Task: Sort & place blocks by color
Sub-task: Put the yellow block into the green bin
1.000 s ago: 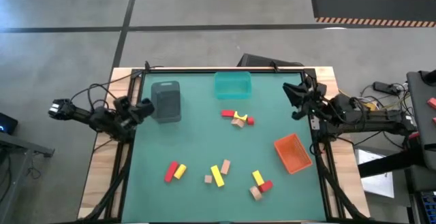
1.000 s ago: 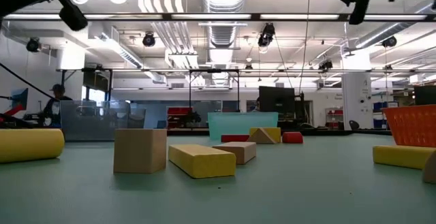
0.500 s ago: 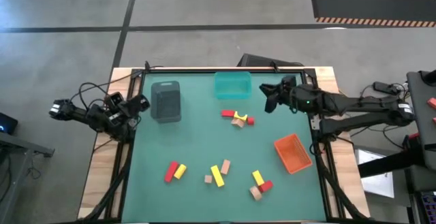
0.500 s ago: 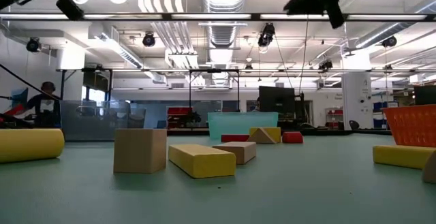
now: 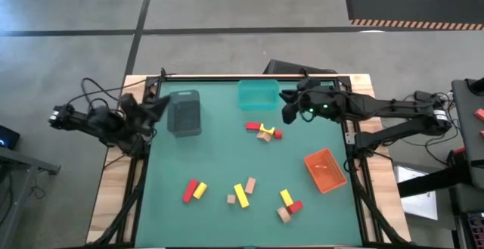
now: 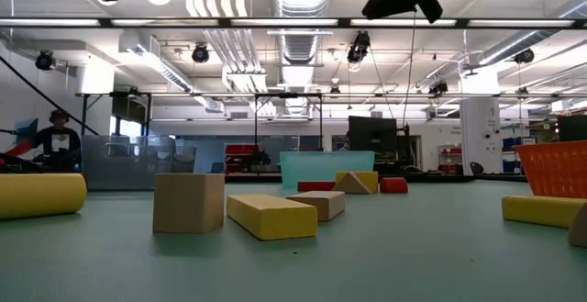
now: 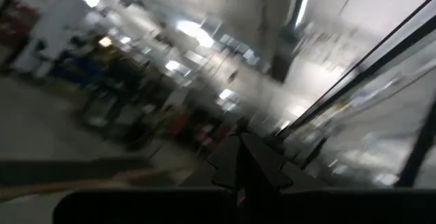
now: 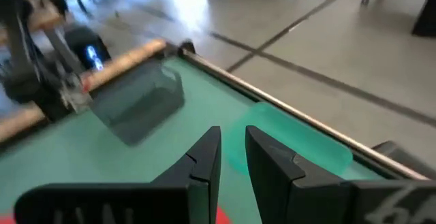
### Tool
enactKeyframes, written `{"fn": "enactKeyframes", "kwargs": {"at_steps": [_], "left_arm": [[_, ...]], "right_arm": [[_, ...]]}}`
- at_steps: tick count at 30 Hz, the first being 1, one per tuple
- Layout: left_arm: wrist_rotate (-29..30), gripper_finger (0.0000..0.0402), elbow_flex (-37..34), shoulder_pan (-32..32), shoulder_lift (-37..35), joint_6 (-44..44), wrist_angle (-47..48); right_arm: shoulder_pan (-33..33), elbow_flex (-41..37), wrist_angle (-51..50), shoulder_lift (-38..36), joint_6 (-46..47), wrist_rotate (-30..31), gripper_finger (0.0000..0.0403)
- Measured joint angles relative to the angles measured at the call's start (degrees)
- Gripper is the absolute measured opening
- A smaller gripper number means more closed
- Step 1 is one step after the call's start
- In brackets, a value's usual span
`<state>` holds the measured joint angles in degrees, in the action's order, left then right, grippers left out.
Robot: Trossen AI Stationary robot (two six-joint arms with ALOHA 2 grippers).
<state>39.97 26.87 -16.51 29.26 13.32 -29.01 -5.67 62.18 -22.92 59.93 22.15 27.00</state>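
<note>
— Why so scattered, the blocks (image 5: 242, 192)?

— Nothing sorted yet, by the look of it. One cluster at centre of the high view, red and yellow pieces touching, just below the teal bin (image 5: 259, 94). The rest strewn along the lower middle: a red and yellow pair at lower left, tan and yellow bars at bottom centre, another yellow, red and tan group toward lower right. All loose on the mat, none in a bin.

— And the arms?

— Right gripper (image 5: 290, 110) reaching in from the right edge, hanging above the mat just right of the teal bin and up-right of the centre cluster. Probably heading for that cluster. Fingers (image 8: 204, 166) close together with a narrow gap, carrying nothing. Left gripper (image 5: 155, 107) parked at the left edge beside the grey bin (image 5: 184, 113); wrist view blurred, but fingers closed.

— Surface, surroundings?

— Green mat (image 5: 227, 158) on a wooden table, black frame around it. Orange bin (image 5: 326, 169) at right, tilted askew. Grey concrete floor beyond; workshop with ceiling lights and ducts in the low view, a person (image 6: 57, 139) far off at left.
</note>
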Motion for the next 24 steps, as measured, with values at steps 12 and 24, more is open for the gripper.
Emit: {"fn": "enactKeyframes", "kwargs": {"at_steps": [12, 24], "left_arm": [[8.5, 0.0, 6.5, 0.0, 6.1, 14.7, 31.1], [8.5, 0.0, 6.9, 0.0, 10.2, 14.8, 29.6]], "right_arm": [[0.0, 8.0, -9.4, 8.6, -13.3, 0.0, 0.0059], [0.0, 8.0, -9.6, 13.7, -21.8, -15.5, 0.0059]]}}
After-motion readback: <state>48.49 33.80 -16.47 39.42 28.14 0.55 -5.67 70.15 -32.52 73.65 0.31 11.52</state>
